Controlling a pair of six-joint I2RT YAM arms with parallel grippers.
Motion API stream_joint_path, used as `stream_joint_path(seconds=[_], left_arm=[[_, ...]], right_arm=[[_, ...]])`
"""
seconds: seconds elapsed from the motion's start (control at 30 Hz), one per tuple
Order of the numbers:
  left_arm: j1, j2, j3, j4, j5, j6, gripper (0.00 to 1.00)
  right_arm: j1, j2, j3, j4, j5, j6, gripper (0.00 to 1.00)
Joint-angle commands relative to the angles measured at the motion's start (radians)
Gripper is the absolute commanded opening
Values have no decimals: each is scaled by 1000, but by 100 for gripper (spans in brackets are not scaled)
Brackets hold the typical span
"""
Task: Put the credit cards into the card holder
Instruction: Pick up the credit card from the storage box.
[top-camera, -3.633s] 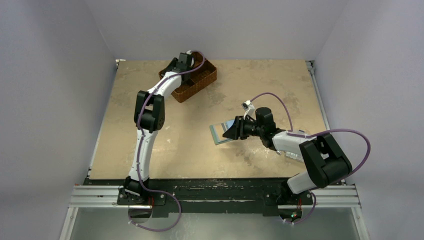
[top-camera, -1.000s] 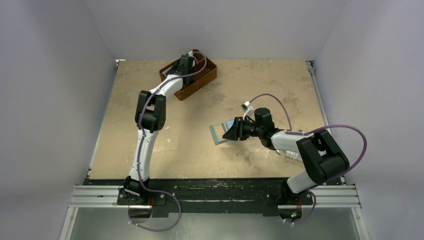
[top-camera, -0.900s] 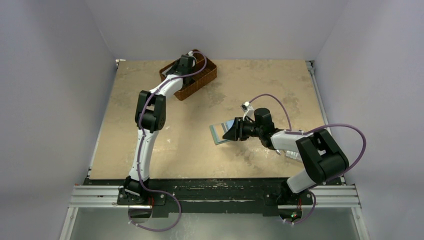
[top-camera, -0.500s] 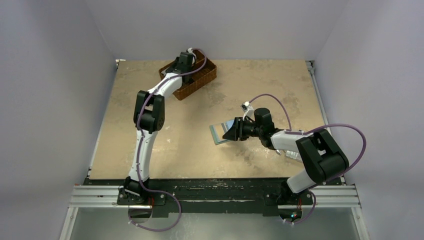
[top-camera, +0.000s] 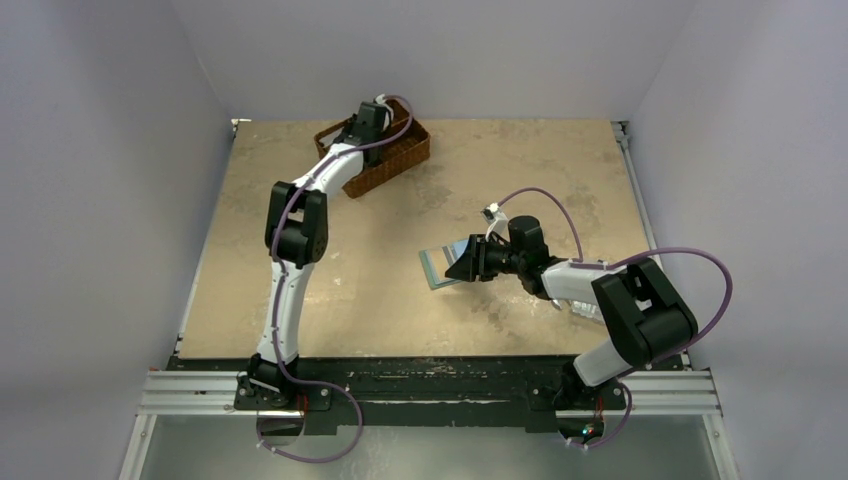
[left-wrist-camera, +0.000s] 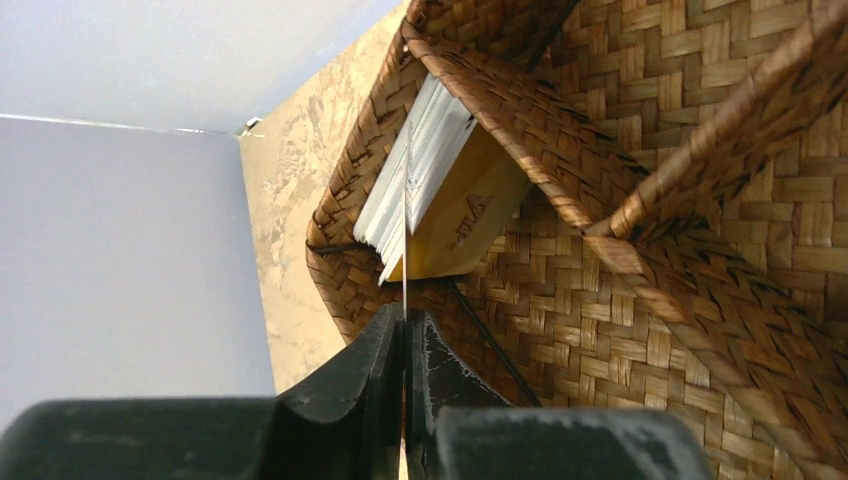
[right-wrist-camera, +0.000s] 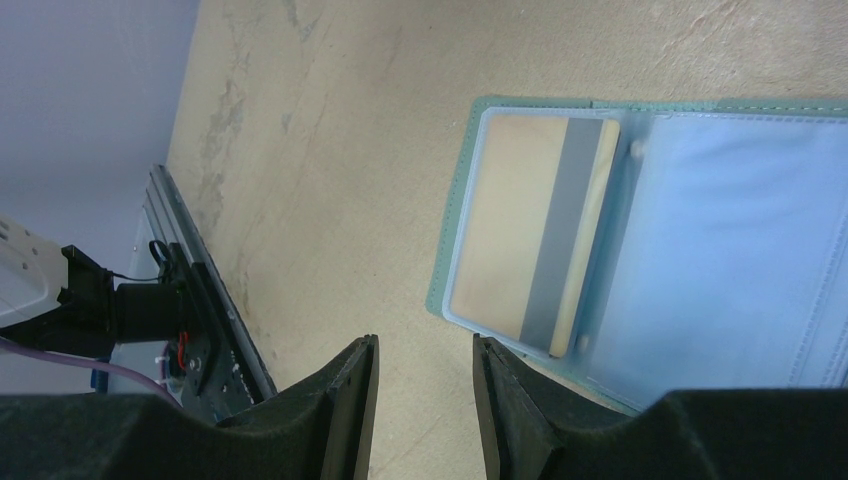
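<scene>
A stack of cards (left-wrist-camera: 420, 170) stands on edge at the centre of the left wrist view, its white edges fanned and a yellowish one facing right. One thin card (left-wrist-camera: 405, 255) juts edge-on below it. The teal holder (right-wrist-camera: 720, 230) lies open on the right of the right wrist view, with a tan, grey-striped card (right-wrist-camera: 535, 235) in its clear sleeve.

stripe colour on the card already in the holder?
Grey stripe on a tan card inside the teal card holder; shows best in the right wrist view.

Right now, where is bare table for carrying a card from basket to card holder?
Bare table lies between basket and card holder, and from the holder to the near edge. Crowded: the basket compartment where the left hand pinches a credit card beside the stack, and the holder's side by the right hand.
</scene>
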Motion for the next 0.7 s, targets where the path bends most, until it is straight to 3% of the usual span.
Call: stream_joint_path(seconds=[0.0, 0.23, 0.33, 0.4, 0.5, 0.6, 0.67], left_arm=[[-3, -124, -5, -48, 45, -75, 1], [-35, -249, -7, -81, 67, -172, 0], [-38, -343, 14, -153, 169, -311, 0], [-35, -430, -22, -183, 316, -433, 0], [-32, -573, -172, -133, 669, -606, 0], [-29, -726, -417, 81, 1033, -790, 0], [-30, -818, -610, 342, 1216, -960, 0]], right_arm=[[4, 0, 35, 25, -22, -18, 47], [4, -15, 41, -5, -5, -33, 47], [4, -52, 51, -46, 23, -52, 47], [3, -77, 71, -96, 57, -80, 47], [4, -121, 99, -143, 67, -93, 48], [2, -178, 134, -162, 26, -77, 55], [1, -220, 166, -159, -10, -53, 60]])
